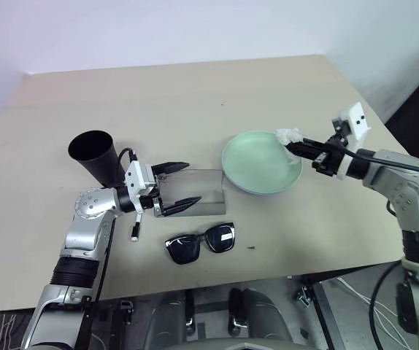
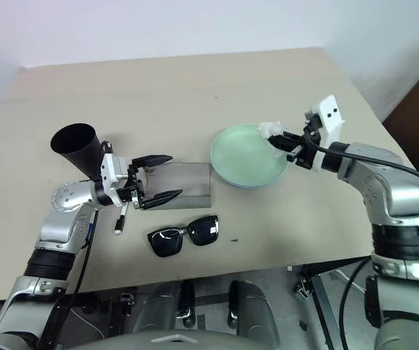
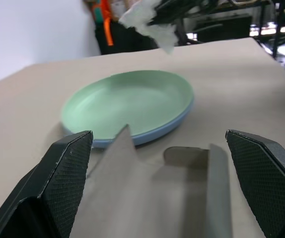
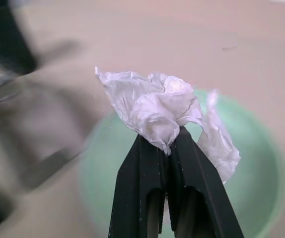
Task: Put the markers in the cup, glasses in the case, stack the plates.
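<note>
The mint green plate point(image 1: 257, 164) rests on the light blue plate point(image 3: 170, 125) at mid-right of the table. Just above their right rim, my right gripper point(image 1: 293, 145) is shut on a crumpled white tissue point(image 4: 152, 104). My left gripper point(image 1: 178, 187) is open and level, its fingers on either side of the left end of the grey case point(image 1: 204, 192). The black sunglasses point(image 1: 201, 244) lie in front of the case. The black cup point(image 1: 94, 154) stands behind my left wrist. One white marker point(image 1: 135, 229) with a black cap lies below that wrist.
The beige table point(image 1: 158, 102) stretches far back and left. Its front edge runs just below the sunglasses, and its right edge lies beyond my right arm.
</note>
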Tool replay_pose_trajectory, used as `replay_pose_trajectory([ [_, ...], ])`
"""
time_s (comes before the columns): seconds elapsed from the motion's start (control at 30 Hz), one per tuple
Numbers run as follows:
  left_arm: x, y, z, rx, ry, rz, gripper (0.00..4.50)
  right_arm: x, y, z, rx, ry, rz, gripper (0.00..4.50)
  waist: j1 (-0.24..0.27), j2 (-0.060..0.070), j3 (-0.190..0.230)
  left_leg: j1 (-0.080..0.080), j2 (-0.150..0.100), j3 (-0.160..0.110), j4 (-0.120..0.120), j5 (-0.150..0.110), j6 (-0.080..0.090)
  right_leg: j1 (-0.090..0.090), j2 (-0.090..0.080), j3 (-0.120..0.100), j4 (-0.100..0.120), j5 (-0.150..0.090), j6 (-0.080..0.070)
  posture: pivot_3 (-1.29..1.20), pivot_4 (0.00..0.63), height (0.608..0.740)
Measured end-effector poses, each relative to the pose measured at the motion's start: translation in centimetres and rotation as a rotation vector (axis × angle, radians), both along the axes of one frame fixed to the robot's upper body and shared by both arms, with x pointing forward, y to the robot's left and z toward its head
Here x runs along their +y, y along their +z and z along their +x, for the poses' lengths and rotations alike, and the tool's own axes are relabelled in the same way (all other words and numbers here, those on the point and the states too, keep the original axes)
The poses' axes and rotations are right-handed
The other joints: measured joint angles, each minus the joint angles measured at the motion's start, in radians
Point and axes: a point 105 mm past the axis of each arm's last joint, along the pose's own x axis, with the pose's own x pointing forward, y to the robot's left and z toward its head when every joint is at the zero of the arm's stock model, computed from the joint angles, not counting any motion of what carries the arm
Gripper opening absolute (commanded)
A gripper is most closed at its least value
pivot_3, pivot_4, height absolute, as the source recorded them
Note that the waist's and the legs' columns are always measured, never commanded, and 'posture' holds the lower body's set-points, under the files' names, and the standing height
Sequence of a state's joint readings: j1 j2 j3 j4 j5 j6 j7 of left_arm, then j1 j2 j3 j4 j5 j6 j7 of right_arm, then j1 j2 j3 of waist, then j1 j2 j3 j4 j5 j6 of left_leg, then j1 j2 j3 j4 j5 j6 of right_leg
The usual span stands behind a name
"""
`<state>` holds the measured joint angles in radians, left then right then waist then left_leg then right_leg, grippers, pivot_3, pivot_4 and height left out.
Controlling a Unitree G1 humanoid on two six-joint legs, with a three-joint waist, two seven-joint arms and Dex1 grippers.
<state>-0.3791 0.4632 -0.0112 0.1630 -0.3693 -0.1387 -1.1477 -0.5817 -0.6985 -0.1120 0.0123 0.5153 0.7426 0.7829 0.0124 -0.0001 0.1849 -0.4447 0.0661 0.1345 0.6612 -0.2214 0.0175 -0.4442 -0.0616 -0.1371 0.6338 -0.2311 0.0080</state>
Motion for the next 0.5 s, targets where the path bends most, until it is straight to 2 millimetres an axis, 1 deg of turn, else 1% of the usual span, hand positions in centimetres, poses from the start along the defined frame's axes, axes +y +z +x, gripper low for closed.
replay_pose_trajectory([
  [0.07, 0.1, 0.1, 0.0, 0.000, 0.005, -0.001, 4.50, 0.5, -1.1, 1.1, 0.028, -0.009, -0.001, 0.02, -0.002, 0.000, 0.000, 0.000, 0.000, 0.001, 0.000, 0.000, 0.001, 0.000, 0.000, 0.000, 0.000, 0.000, 0.001, 0.00, 0.150, 0.740],
  [0.1, 0.3, 0.2, 0.0, 0.004, 0.010, 0.001, 4.50, 0.8, -1.7, 1.9, 0.047, -0.019, -0.004, 0.42, -0.002, 0.000, 0.000, 0.000, 0.000, 0.001, 0.000, 0.000, 0.001, 0.000, 0.000, 0.000, 0.000, 0.001, 0.001, 0.00, 0.150, 0.740],
  [0.17, 0.5, 0.3, -0.3, 0.010, 0.015, 0.007, 4.50, 1.0, -2.2, 2.7, 0.054, -0.026, -0.016, 0.75, -0.003, 0.000, 0.000, 0.000, 0.000, 0.001, 0.000, 0.000, 0.001, 0.000, 0.000, 0.000, 0.001, 0.001, 0.001, 0.00, 0.150, 0.740],
  [0.27, 1.3, 0.1, -0.9, 0.031, 0.032, 0.027, 4.50, 1.4, -2.6, 3.6, 0.049, -0.028, -0.035, 1.83, -0.005, 0.000, 0.000, 0.000, 0.000, 0.001, 0.000, 0.000, 0.001, -0.001, 0.000, 0.000, 0.002, 0.001, 0.002, 0.00, 0.150, 0.740],
  [0.33, 1.7, 0.2, -1.2, 0.041, 0.042, 0.033, 4.50, 1.5, -2.9, 3.9, 0.054, -0.022, -0.040, 2.54, -0.004, 0.001, 0.000, 0.000, 0.000, 0.001, 0.000, 0.000, 0.001, -0.001, 0.000, 0.000, 0.002, 0.001, 0.002, 0.00, 0.150, 0.740],
  [0.47, 2.4, 0.3, -2.0, 0.064, 0.057, 0.047, 4.50, 2.3, -3.0, 3.8, 0.046, 0.026, -0.048, 3.82, -0.005, 0.001, 0.000, 0.001, 0.000, 0.001, 0.000, 0.000, 0.001, 0.000, 0.000, 0.000, 0.002, 0.001, 0.001, 0.00, 0.150, 0.740],
  [0.5, 2.7, 0.2, -2.1, 0.073, 0.065, 0.052, 4.50, 2.3, -2.9, 3.8, 0.043, 0.035, -0.047, 4.21, -0.005, 0.001, 0.000, 0.001, 0.000, 0.001, 0.000, 0.000, 0.001, 0.000, 0.000, 0.001, 0.002, 0.001, 0.001, 0.00, 0.150, 0.740],
])
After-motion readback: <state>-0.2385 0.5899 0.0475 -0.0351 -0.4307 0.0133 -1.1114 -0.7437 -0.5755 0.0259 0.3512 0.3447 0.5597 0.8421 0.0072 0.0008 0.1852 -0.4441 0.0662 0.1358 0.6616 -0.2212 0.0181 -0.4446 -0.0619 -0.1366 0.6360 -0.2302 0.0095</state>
